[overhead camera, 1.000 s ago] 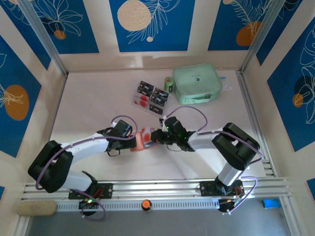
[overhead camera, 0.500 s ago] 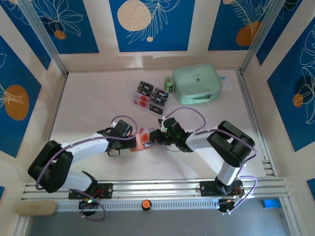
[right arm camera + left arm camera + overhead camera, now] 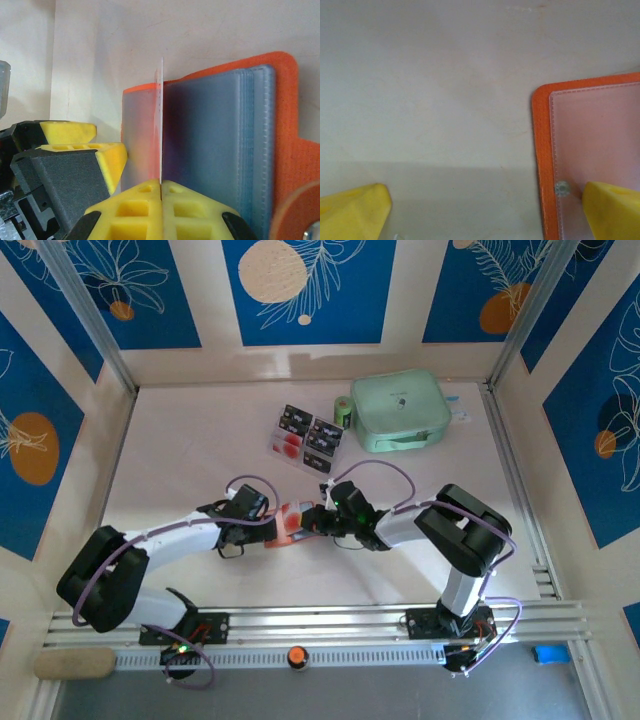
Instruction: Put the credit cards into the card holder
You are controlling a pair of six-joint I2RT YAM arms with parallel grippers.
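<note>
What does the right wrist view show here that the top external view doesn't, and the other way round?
Right wrist: the right tool shut on a thin card, held edge-on among grey pockets. Top external: spare credit cards lying beside a mint-green pouch at the back. Both: the open orange card holder.

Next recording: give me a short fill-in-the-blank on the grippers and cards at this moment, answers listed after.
1. The right gripper is ___ on one credit card, held edge-on over the card holder.
2. The left gripper is ___, one finger over that holder's corner.
3. The other credit cards lie left of the pale ___ pouch.
Missing words: shut; open; green.
</note>
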